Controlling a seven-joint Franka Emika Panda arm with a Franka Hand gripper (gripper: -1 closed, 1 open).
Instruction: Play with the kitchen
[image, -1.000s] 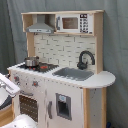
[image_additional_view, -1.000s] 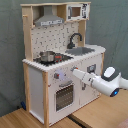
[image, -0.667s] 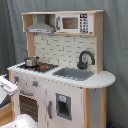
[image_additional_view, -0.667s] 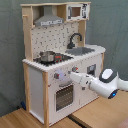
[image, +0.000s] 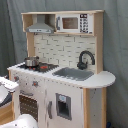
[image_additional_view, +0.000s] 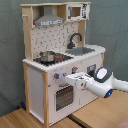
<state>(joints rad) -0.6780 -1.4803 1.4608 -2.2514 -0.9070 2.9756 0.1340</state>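
Observation:
The kitchen (image: 65, 95) is a tall white and light-wood toy with a grey hood (image: 42, 26), a black faucet (image: 85, 59), a sink (image: 75, 74) and a metal pot (image: 31, 61) on the stovetop. In the second exterior view my gripper (image_additional_view: 63, 77) reaches in from the right. It is at the kitchen's (image_additional_view: 37, 90) front panel, by the knobs (image_additional_view: 57, 76) and just above the windowed oven door (image_additional_view: 64, 96). A white part of my arm (image: 8, 85) shows at the first exterior view's left edge.
A microwave (image: 72, 22) sits in the upper shelf beside the hood. The kitchen stands on a wooden surface (image_additional_view: 30, 120) in front of a grey curtain (image_additional_view: 10, 50). My arm's white and blue body (image_additional_view: 107, 85) crosses in front of the cupboard doors.
In the second exterior view my arm has reached further left, bringing the gripper from the right knob to just above the oven door.

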